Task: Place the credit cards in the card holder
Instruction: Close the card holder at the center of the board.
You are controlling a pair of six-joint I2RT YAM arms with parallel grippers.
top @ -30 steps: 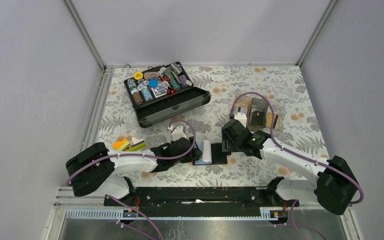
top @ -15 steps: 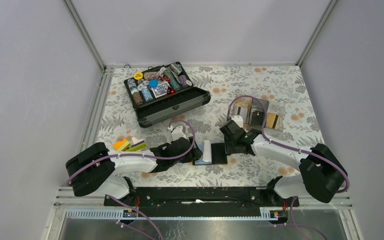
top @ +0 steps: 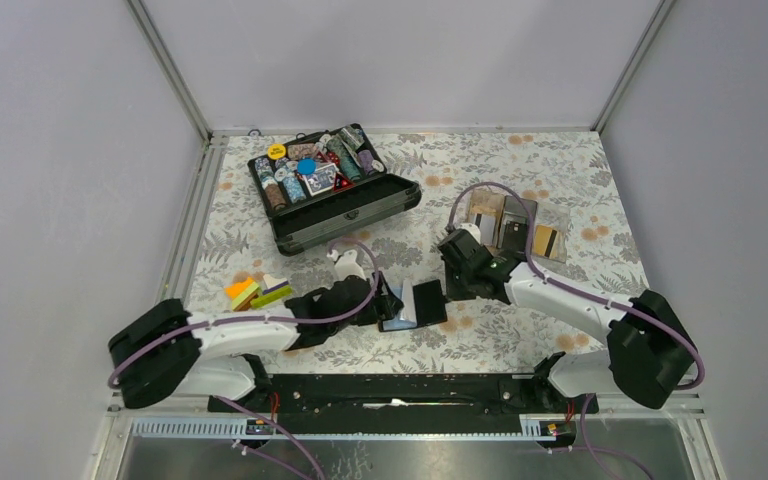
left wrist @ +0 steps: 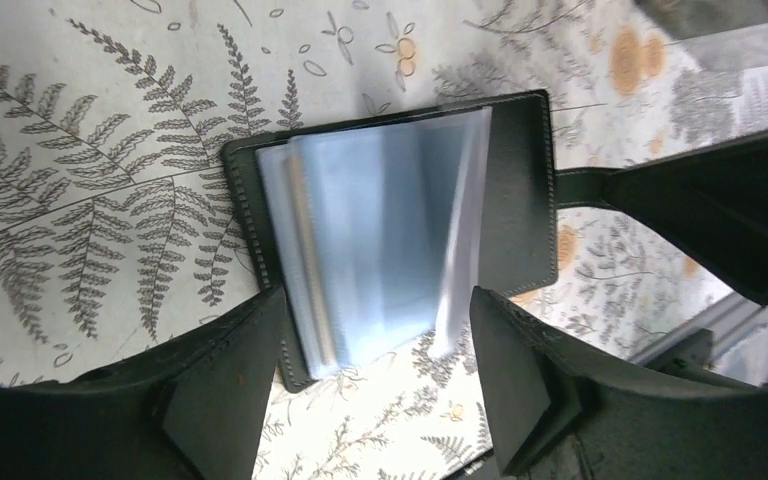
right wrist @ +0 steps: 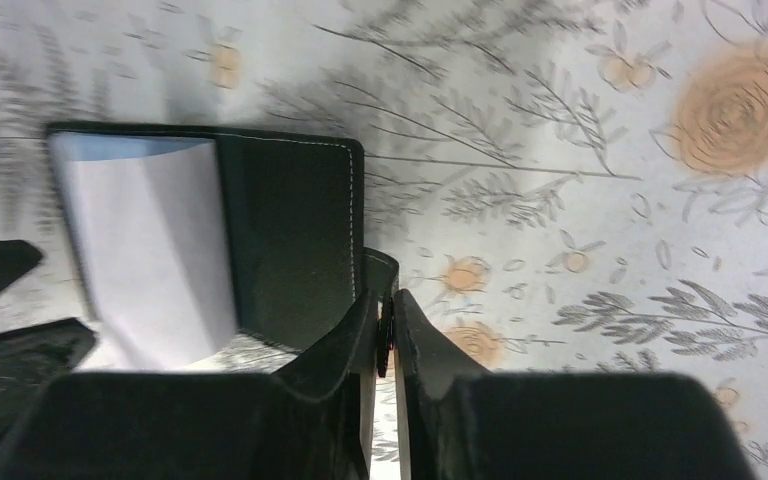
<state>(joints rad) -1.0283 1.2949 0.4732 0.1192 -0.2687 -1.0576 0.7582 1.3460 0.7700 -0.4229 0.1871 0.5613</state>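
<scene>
At the tabletop's (top: 560, 160) near edge, right gripper (right wrist: 385, 300) apparently pinched a flap of the holder (right wrist: 290, 230); left gripper (left wrist: 375, 300) gaped astride it. A slip could close it.

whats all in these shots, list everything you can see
small black folding card holder: one, black with blue-grey inner sleeves, open on the table between the arms
thin plastic credit cards: a few, silver, black and gold, two dark-striped, exact count unclear, in the tray at far right
clear acrylic tray: one, transparent, far right
large black chip case: one, black, lid open, far left of centre
round poker chips: many, mixed colours, inside the case
small coloured blocks: a few, yellow, orange, white, green, beside the left arm
floral tablecloth: one, pale grey with orange flowers, covering the table
left fingers: two, black, open, straddling the holder's edge
right fingers: two, black, pinched on the holder's thin tab
</scene>
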